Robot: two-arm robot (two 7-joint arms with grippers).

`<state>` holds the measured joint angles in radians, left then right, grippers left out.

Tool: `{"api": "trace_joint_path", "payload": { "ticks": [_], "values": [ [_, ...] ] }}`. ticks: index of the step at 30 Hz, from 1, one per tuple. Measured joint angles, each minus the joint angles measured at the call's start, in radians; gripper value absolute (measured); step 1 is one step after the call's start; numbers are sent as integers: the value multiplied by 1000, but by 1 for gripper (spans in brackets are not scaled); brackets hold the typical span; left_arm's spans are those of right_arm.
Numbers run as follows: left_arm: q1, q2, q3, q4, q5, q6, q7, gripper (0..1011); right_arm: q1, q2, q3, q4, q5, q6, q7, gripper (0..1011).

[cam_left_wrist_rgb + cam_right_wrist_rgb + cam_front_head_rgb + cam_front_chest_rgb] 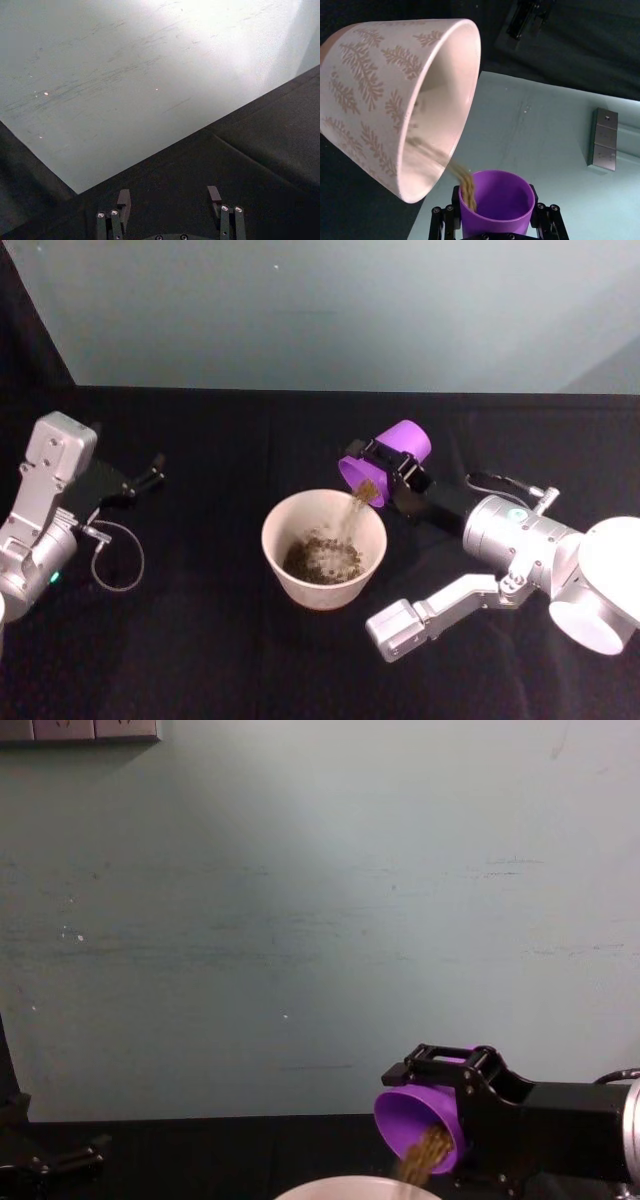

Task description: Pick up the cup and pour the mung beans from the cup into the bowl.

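Observation:
The purple cup (405, 440) is tipped over, mouth down toward the bowl (272, 532), and my right gripper (385, 468) is shut on its sides. Mung beans (356, 506) fall in a thin stream from the cup's lip into the bowl, where a heap of them (322, 560) lies. In the right wrist view the cup (497, 202) sits between the black fingers (443, 223), with the leaf-patterned bowl (370, 90) close in front. The chest view shows the cup (408, 1118) above the bowl's rim (350, 1186). My left gripper (148, 476) is parked at the far left, open (169, 197).
Black cloth covers the table (200, 660), and a pale green wall (330, 310) stands behind it. A thin cable loop (118, 562) lies beside my left arm. Wall sockets (80, 728) are mounted high up.

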<state>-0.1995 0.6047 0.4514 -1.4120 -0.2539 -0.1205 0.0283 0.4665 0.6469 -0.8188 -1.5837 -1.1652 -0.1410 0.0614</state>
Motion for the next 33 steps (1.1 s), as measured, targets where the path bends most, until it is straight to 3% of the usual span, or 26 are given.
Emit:
{"api": "trace_joint_path", "payload": {
  "ticks": [8,29,33],
  "values": [
    [0,0,0,0,0,0,0,1000,12,8,-18,-4,-37,10,-4,750],
    [0,0,0,0,0,0,0,1000,78,34,-108,2,-219,56,-58,750],
    [0,0,0,0,0,0,0,1000,82,34,-111,3,-212,59,-62,750]
  ]
}}
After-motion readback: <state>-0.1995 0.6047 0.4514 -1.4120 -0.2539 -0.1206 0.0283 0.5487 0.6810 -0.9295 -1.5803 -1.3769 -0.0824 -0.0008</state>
